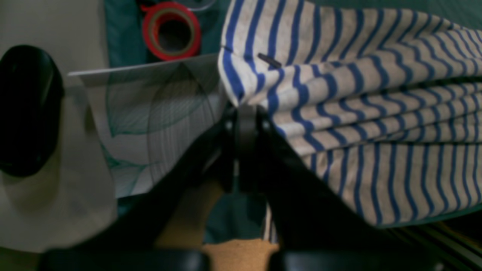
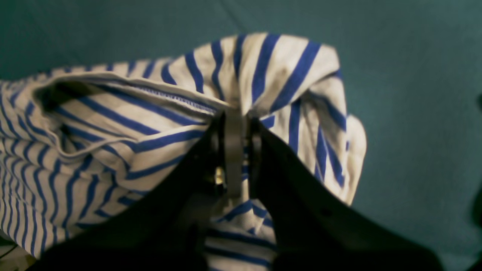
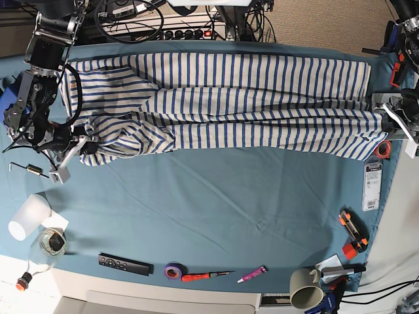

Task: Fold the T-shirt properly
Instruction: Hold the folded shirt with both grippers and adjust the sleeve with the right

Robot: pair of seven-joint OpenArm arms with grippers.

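The T-shirt [image 3: 229,91], white with thin blue stripes, lies stretched sideways along the far half of the teal table cover [image 3: 216,196], bunched in long folds along its near edge. In the base view my right gripper [image 3: 87,145] is at the shirt's near left corner and my left gripper [image 3: 383,124] at its right end. In the left wrist view the left gripper [image 1: 246,113] is shut on a folded edge of the T-shirt [image 1: 376,94]. In the right wrist view the right gripper [image 2: 237,116] is shut on a gathered hem of the T-shirt [image 2: 113,124].
A red tape roll [image 1: 171,32] and a labelled card [image 3: 372,184] lie by the left gripper. Along the front edge lie a remote [image 3: 124,263], a purple tape roll [image 3: 173,269], a red screwdriver [image 3: 203,276], a mug [image 3: 306,288], a white cup [image 3: 26,218] and a bottle [image 3: 46,248].
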